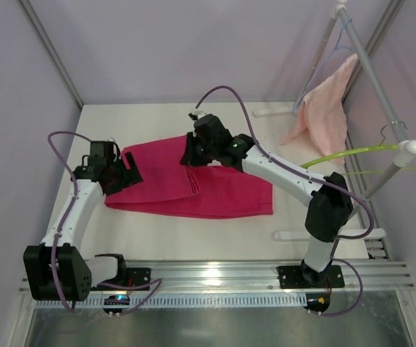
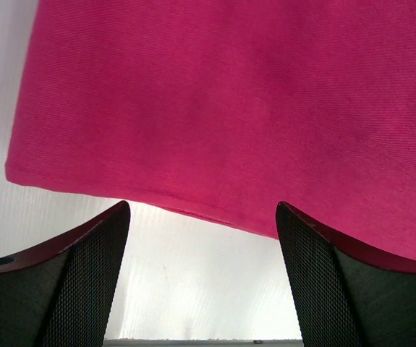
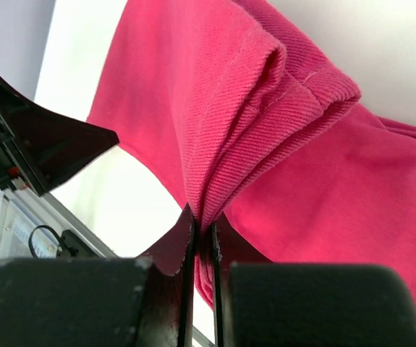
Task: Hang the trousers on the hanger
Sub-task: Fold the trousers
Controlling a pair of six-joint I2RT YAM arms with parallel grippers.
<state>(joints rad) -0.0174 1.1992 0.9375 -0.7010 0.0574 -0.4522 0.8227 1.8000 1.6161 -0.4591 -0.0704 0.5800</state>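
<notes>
The magenta-pink trousers lie folded across the middle of the table. My right gripper is shut on a bunched fold of the trousers at their far edge, the cloth pinched between its jaws. My left gripper is open at the trousers' left end, its fingers apart and low over the table with the cloth's edge just ahead of them. The lime-green hanger hangs on the rack at the right.
A pale salmon-pink towel hangs from a light-blue wire hanger on the slanted white rack bar at the back right. The rack's white feet rest on the table. A metal rail runs along the near edge.
</notes>
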